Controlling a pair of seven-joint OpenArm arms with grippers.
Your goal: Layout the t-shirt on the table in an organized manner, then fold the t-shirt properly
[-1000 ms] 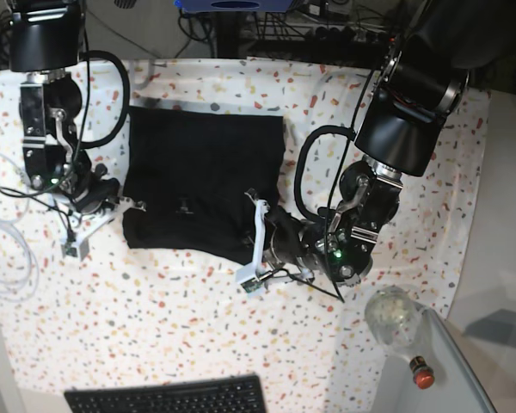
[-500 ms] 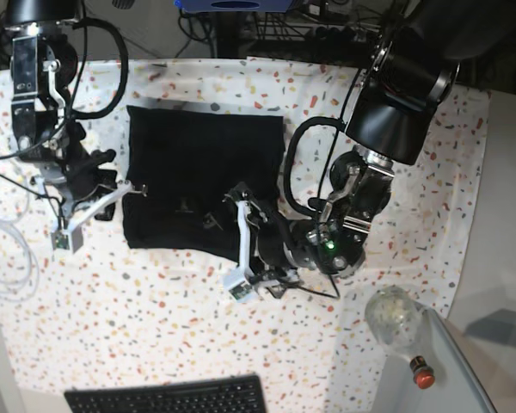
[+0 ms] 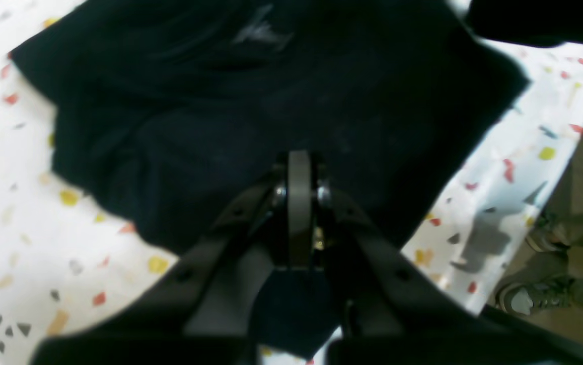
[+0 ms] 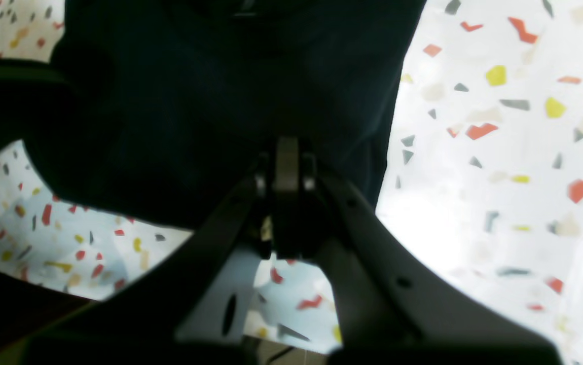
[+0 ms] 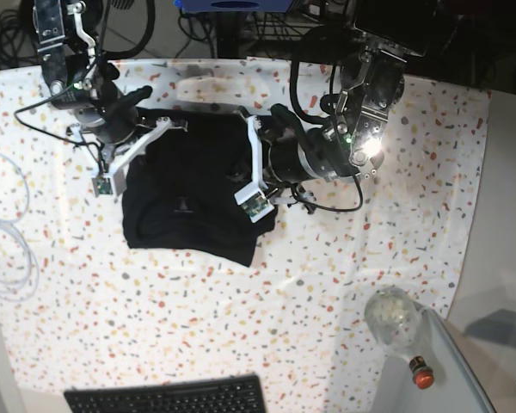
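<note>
1. The table (image 5: 241,335), covered in a white cloth flecked red, orange, yellow and grey, fills most of the base view; its right edge meets plain grey floor.
2. The t-shirt (image 5: 185,198) is a black cloth lying in the table's far-middle part. Its upper layer is lifted between the two arms, while its near edge lies flat on the cover. A tiny pale mark shows on the cloth in the base view; nothing on it can be read.
3. The left arm (image 5: 361,95) comes in from the far edge, bends low and reaches sideways over the shirt's far right corner.
4. The right arm (image 5: 64,60) comes down from the far left corner and leans toward the shirt's far left corner.
5. The left gripper (image 3: 299,172) has its jaws pressed together, pinching black cloth of the t-shirt, which drapes away ahead of the fingers in the left wrist view.
6. The right gripper (image 4: 286,157) likewise has its jaws pressed together on the t-shirt's fabric, with the speckled cover visible on either side.
7. A black keyboard (image 5: 168,397) lies at the table's near edge.
8. A clear glass bottle (image 5: 396,323) with a red cap lies near the table's near right corner.
9. A white cable (image 5: 4,258) loops along the left edge.
</note>
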